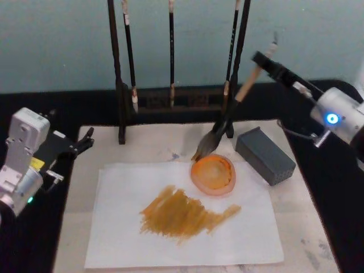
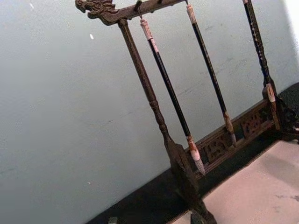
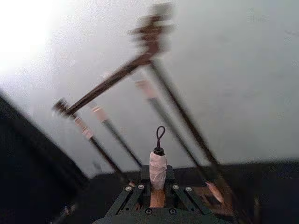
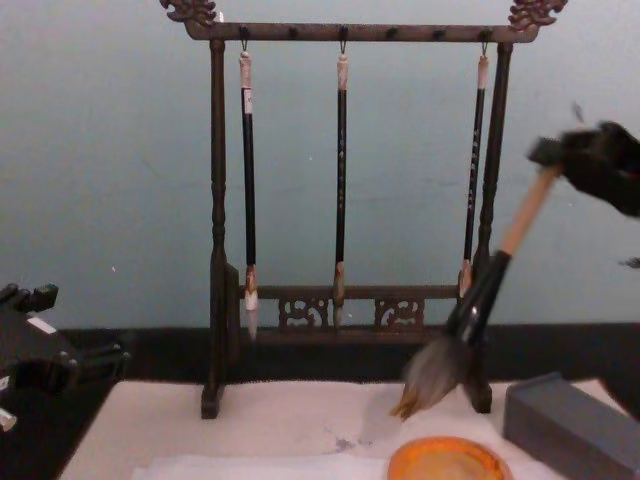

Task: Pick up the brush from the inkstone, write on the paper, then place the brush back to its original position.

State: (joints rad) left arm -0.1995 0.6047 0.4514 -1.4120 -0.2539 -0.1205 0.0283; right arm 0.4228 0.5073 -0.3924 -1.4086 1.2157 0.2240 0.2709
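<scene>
My right gripper (image 1: 266, 62) is shut on the upper end of the brush (image 1: 242, 94), which slants down to the left. Its bushy bristle head (image 1: 206, 148) hangs just above the far-left rim of the orange inkstone (image 1: 213, 174). From the chest the brush (image 4: 492, 285) tilts, with its tip (image 4: 430, 378) above the inkstone (image 4: 445, 462). In the right wrist view the white-wrapped end with loop (image 3: 158, 163) sticks out past the fingers. The white paper (image 1: 114, 227) lies flat and carries broad orange-brown strokes (image 1: 182, 213). My left gripper (image 1: 85, 140) rests open at the table's left edge.
A dark wooden rack (image 1: 170, 99) with three thin black brushes stands at the back, close behind the held brush. A grey block (image 1: 265, 154) lies right of the inkstone. A cream mat (image 1: 153, 145) lies under the paper.
</scene>
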